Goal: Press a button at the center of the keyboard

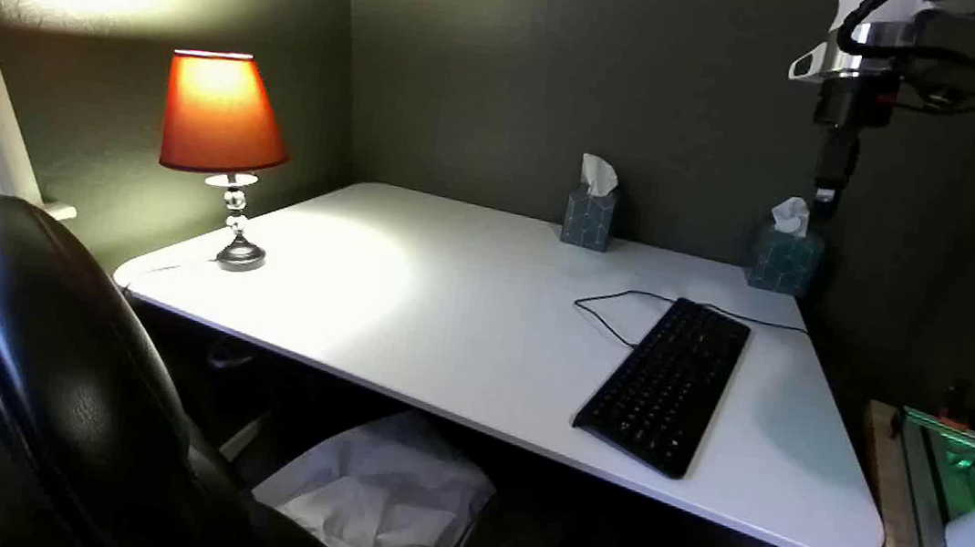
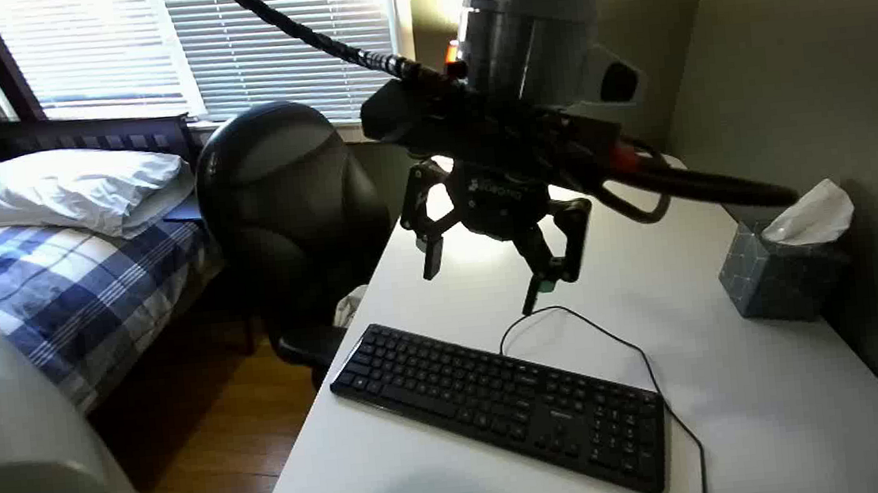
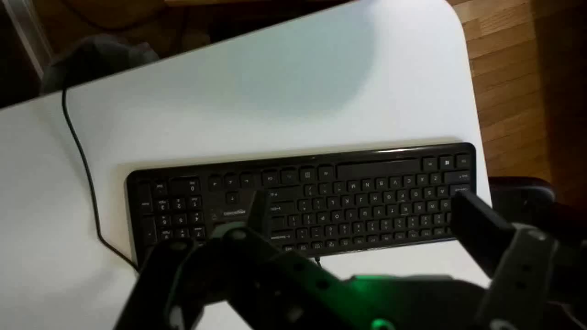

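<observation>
The black keyboard [image 1: 666, 386] lies flat on the white table, near one end of it. It also shows in an exterior view [image 2: 493, 408] and, with its letters upside down, in the wrist view [image 3: 330, 201]. Its thin black cable [image 2: 643, 356] curves over the table. My gripper [image 2: 480, 294] is open and empty, fingers pointing down, well above the table. In the wrist view the gripper [image 3: 362, 197] has its fingers spread over the letter keys and hides part of the keyboard's edge. In an exterior view the gripper [image 1: 824, 202] appears side-on.
Two tissue boxes [image 1: 588, 218] [image 1: 785, 257] stand along the wall; one shows in an exterior view [image 2: 783, 268]. A red-shaded lamp [image 1: 221, 115] stands at the far table end. A black office chair [image 1: 45, 370] is by the table's edge. A bed [image 2: 67, 263] is beyond.
</observation>
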{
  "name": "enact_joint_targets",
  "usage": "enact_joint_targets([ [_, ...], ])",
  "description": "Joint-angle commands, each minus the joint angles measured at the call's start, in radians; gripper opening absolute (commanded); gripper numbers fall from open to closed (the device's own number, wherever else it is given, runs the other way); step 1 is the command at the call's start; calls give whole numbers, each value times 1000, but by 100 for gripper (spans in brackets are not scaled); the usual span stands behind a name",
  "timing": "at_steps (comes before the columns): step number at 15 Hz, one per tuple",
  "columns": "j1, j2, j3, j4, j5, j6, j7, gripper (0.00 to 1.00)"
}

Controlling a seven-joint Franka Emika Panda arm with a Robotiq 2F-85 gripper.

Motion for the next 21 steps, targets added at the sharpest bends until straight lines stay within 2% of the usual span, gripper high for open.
enact_joint_targets([
  [1, -13, 3, 13, 2, 8, -2, -7, 100],
  [7, -13, 3, 13, 2, 8, -2, -7, 100],
  [13, 12, 12, 97, -84, -24, 77, 27, 100],
  [16, 22, 50, 145, -131, -50, 139, 56, 100],
  [21, 64, 186, 186, -109, -47, 263, 49, 100],
])
